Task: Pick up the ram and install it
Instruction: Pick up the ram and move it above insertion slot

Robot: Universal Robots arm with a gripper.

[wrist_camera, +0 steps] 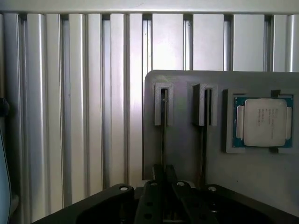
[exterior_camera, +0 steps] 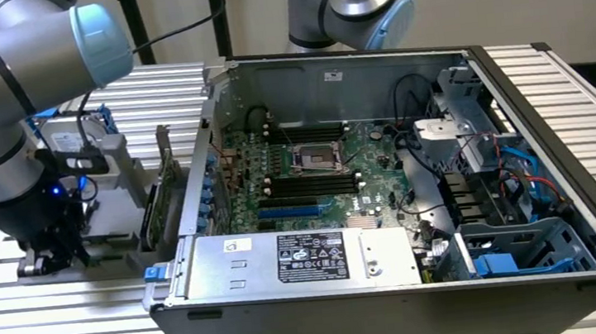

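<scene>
The ram stands on edge in a slot of the grey holder tray, so I see it as a thin dark line. My gripper is down over its near end, and the two fingertips press together on the thin edge. A second stick stands in the neighbouring slot. In the exterior view my gripper is low over the grey tray, at the exterior view's left of the open computer case. The black memory slots lie on the motherboard inside the case.
A square silver processor chip rests in a recess of the tray beside the slots. A green expansion card stands upright between the tray and the case wall. A second robot arm rises behind the case. Ribbed aluminium tabletop surrounds the tray.
</scene>
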